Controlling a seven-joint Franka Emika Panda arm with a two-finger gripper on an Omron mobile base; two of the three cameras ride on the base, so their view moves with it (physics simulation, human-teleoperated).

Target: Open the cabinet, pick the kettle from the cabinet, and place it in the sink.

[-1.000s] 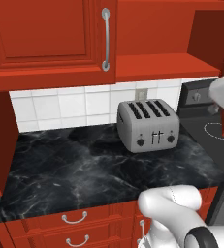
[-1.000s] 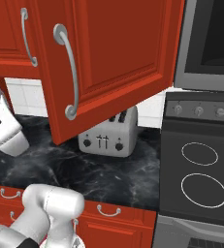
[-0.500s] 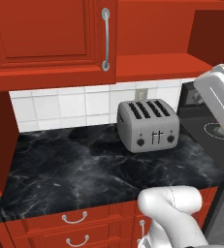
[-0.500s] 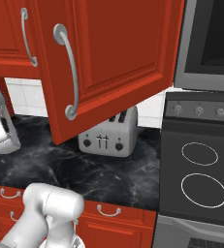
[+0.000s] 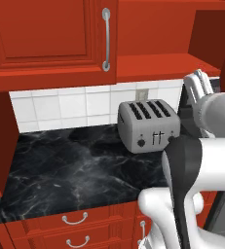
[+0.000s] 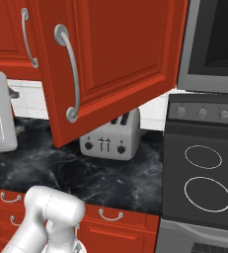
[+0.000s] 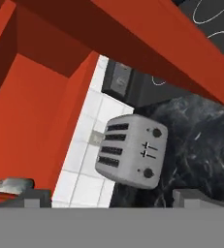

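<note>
cabinet (image 6: pixel 120 59) door swung open; toaster (image 5: pixel 148 125) on counter (image 5: pixel 75 170).

Red kitchen corner, black marble and white tile in front of me.

A black marble counter (image 5: pixel 80 170) fills the middle of my left base view, white tiled backsplash (image 5: pixel 70 104) behind it, a silver four-slot toaster (image 5: pixel 148 125) standing right of centre. Red drawers (image 5: pixel 75 226) with small curved handles run along the bottom edge. In my right base view a dark stove (image 6: pixel 204 173) with two ringed burners sits at the right, a grey-framed microwave (image 6: pixel 211 44) above it at upper right. Light is even and flat.
</note>
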